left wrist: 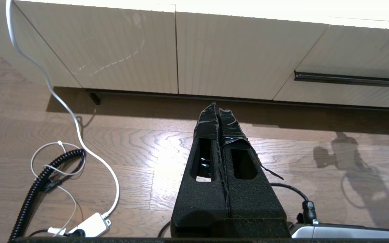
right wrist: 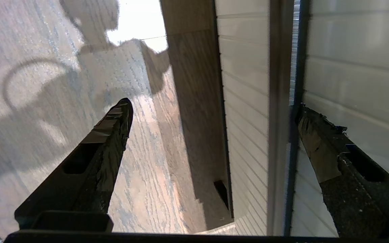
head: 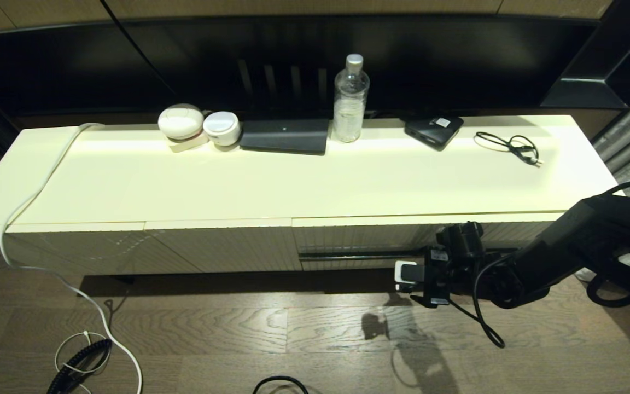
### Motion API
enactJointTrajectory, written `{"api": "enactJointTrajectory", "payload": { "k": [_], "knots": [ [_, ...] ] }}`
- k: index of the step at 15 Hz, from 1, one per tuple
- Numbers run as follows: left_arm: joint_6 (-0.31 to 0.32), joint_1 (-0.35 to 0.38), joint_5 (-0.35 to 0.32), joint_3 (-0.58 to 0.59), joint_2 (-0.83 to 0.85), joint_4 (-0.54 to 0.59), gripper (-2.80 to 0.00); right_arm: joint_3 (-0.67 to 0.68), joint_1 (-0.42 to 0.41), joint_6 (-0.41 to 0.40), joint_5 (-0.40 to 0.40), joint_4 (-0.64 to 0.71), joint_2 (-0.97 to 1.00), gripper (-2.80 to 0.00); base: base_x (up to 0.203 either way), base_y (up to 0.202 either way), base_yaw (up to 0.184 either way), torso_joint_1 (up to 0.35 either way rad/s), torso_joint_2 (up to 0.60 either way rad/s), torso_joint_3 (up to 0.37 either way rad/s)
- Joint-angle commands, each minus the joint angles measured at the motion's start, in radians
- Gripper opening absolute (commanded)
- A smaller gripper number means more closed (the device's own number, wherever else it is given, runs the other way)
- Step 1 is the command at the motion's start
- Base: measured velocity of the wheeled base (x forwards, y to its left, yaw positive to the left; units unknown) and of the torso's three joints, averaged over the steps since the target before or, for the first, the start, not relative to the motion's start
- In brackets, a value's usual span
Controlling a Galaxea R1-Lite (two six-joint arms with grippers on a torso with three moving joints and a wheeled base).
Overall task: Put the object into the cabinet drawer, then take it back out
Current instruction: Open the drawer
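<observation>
At the shut cabinet drawer (head: 380, 241), right end effector (right wrist: 211, 111) spread wide

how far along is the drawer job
Hard to place. The drawer sits shut, and the umbrella shows in no view, so whether it is inside cannot be told. In hand: the right gripper is open at the handle slot, one finger tucked into it. The left gripper hangs shut over the floor. Left: pulling the drawer open.

Bottle (head: 351, 98): upright at the cabinet top's (head: 293, 186) back edge, mid-length.
Two white round cases (head: 199, 125): back edge, left of the flat dark box (head: 285, 135).
Black box with sticker (head: 433, 130): back right.
Cable coil (head: 511, 146): right end.
White cord (head: 47, 180): over the left end, down to the floor (head: 238, 339).
</observation>
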Motion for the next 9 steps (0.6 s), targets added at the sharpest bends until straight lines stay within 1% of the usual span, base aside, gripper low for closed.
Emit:
{"api": "enactJointTrajectory", "payload": {
  "k": [1, 9],
  "knots": [
    [-0.001, 0.0, 0.001, 0.0, -0.002, 0.0, -2.8, -0.002, 0.0, -0.007, 0.0, -0.003, 0.018, 0.0, 0.0, 0.0, 0.0, 0.0, 0.0, 0.0],
    [-0.001, 0.0, 0.001, 0.0, -0.002, 0.0, -2.8, -0.032, -0.01, -0.007, 0.006, -0.004, 0.03, 0.0, 0.0, 0.0, 0.0, 0.0, 0.0, 0.0]
  ]
}}
